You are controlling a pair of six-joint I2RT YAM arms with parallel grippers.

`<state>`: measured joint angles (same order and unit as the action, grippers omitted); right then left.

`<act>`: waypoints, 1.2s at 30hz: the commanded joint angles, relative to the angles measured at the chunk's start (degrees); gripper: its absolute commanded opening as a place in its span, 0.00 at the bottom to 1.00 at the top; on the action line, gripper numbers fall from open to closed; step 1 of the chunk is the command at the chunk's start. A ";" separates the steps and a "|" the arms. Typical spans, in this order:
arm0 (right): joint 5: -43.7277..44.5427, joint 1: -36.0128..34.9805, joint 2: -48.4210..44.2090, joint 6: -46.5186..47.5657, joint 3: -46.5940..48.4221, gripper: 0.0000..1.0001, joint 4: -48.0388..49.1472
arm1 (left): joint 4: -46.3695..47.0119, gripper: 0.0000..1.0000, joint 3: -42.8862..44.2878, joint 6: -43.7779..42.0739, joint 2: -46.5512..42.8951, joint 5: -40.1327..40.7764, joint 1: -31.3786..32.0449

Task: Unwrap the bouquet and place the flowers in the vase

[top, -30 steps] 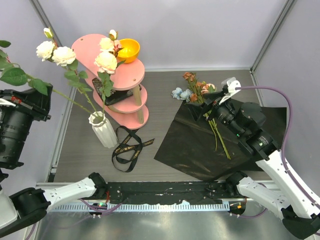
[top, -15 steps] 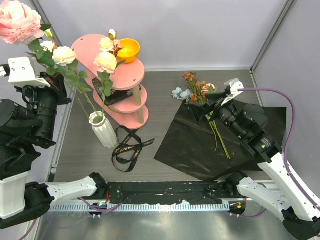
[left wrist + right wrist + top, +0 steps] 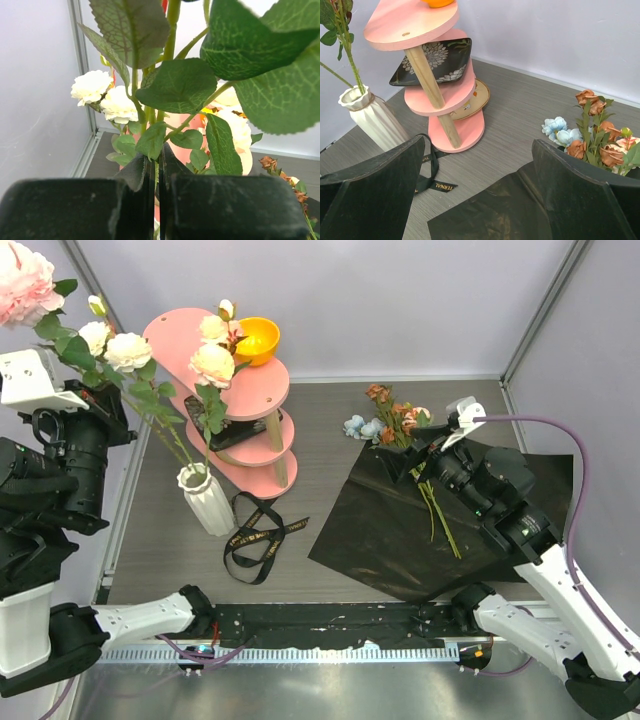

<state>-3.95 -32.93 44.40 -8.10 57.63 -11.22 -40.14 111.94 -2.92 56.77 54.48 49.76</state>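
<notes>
The left arm stands high, up and left of the vase [image 3: 206,500], the left gripper [image 3: 156,180] with fingers pinched tight on a flower stem [image 3: 170,40]. The right arm reaches forward well above the table, well right of the vase, the right gripper [image 3: 479,145] with fingers spread wide.

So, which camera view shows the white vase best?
The right wrist view: the vase appears large and side-on, with clear ribs, rim and stems inside, though a black finger hides its foot. The top external view shows it whole but small. The left wrist view shows leaves and blooms, but no vase.
</notes>
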 commanded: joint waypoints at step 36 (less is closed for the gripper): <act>33.49 12.89 44.10 -2.71 7.07 0.42 -25.16 | -7.59 0.95 -20.54 24.01 -15.81 -15.87 -0.10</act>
<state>29.61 -21.37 87.48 -9.65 65.08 -36.29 -49.25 89.69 20.82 42.70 53.52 49.76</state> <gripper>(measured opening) 0.430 0.951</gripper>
